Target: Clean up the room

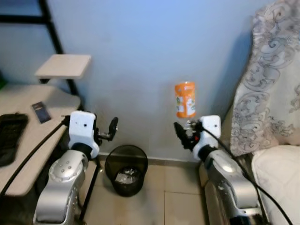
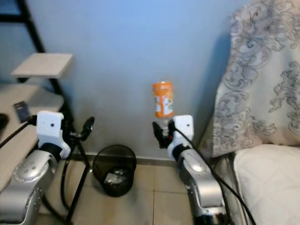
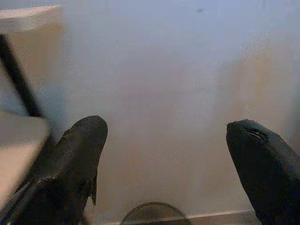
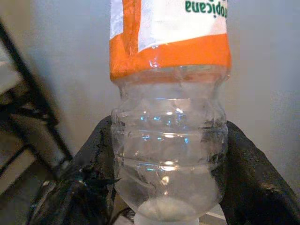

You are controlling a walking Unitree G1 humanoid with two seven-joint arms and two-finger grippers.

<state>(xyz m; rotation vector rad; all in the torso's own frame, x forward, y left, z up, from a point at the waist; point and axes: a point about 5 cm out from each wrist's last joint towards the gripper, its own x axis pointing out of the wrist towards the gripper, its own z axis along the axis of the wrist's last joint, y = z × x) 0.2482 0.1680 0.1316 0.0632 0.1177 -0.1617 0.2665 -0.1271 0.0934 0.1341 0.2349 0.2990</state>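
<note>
The right gripper held an empty bottle upside down in closed jaws, not yet over the bin on the floor — left gripper open, empty.

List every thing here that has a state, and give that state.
Plastic bottle: empty, upside down, held at its clear lower end.
Right gripper: shut on the bottle.
Left gripper: open, holding nothing.
Trash bin: upright on the floor, some litter inside.
</note>
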